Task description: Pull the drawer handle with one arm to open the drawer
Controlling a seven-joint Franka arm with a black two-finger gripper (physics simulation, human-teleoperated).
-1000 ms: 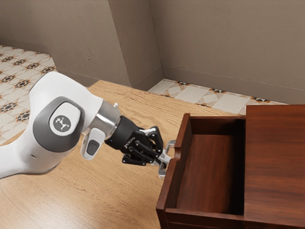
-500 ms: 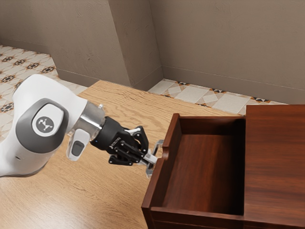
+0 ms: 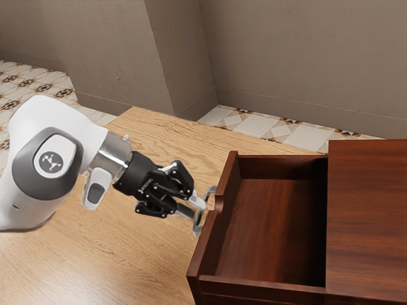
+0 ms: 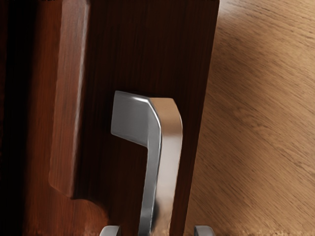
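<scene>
The drawer [image 3: 211, 244] is pulled far out of the cabinet [image 3: 365, 216] on the desk [image 3: 127, 267]. The tool [image 3: 201, 213] is at the metal handle [image 4: 160, 147] on the drawer front. It is released: its 2 fingertips [image 4: 110, 230] stand on both sides of the handle with a small gap.

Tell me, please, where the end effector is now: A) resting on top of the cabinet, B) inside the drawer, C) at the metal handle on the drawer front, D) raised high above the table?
C: in the exterior view the end effector is at the drawer front, its fingers either side of the metal handle.
</scene>
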